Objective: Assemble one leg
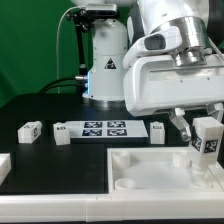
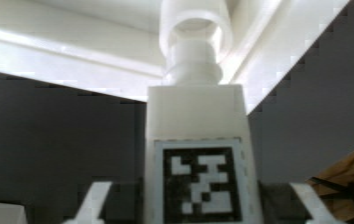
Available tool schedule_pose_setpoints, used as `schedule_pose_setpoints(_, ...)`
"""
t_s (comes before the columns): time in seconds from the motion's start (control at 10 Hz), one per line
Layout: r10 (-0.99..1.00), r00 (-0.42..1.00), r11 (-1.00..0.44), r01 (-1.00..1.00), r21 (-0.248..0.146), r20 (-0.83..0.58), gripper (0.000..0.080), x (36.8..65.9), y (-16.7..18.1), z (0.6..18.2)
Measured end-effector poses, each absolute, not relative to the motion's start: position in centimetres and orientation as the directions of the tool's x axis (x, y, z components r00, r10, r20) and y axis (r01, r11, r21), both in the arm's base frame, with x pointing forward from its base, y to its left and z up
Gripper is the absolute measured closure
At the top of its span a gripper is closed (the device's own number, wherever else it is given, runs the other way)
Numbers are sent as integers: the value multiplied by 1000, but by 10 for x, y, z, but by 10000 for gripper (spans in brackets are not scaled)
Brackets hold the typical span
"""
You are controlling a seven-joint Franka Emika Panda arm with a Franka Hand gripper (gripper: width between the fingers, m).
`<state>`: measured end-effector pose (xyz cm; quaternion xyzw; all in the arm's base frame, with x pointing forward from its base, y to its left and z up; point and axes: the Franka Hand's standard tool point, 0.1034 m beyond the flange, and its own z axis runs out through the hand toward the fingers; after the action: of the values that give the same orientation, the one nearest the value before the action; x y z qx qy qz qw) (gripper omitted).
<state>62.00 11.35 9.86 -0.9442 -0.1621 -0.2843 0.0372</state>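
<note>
The leg is a small white block with a black-and-white marker on its face. It hangs upright at the exterior view's right, just over the right end of the white tray-shaped panel. My gripper is shut on it, one finger on each side. In the wrist view the leg fills the middle between my gripper's fingers. Its round peg end points at the white panel beyond. I cannot tell whether the peg touches the panel.
The marker board lies behind the panel. Loose white legs lie on the black table: one at the far left, one beside the marker board, one right of it. The arm's base stands behind.
</note>
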Motion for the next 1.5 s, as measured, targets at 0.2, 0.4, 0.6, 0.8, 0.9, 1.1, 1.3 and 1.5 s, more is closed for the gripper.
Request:
schedule_pose_setpoints(0.2, 284, 792, -945, 327, 18, 541, 509, 618, 113, 92)
schedule_pose_setpoints(0.4, 288, 793, -943, 332, 15, 537, 509, 616, 117, 89)
schedule_pose_setpoints(0.6, 291, 790, -941, 337, 16, 540, 509, 615, 121, 88)
schedule_pose_setpoints(0.8, 291, 790, -941, 337, 14, 540, 509, 614, 122, 83)
schedule_pose_setpoints(0.9, 290, 792, -942, 336, 12, 537, 509, 613, 121, 79)
schedule_pose_setpoints(1.1, 285, 786, -943, 332, 14, 549, 509, 613, 120, 77)
schedule_pose_setpoints(1.3, 279, 773, -945, 327, 19, 569, 509, 614, 120, 76)
schedule_pose_setpoints(1.5, 275, 764, -946, 323, 22, 584, 509, 615, 119, 76)
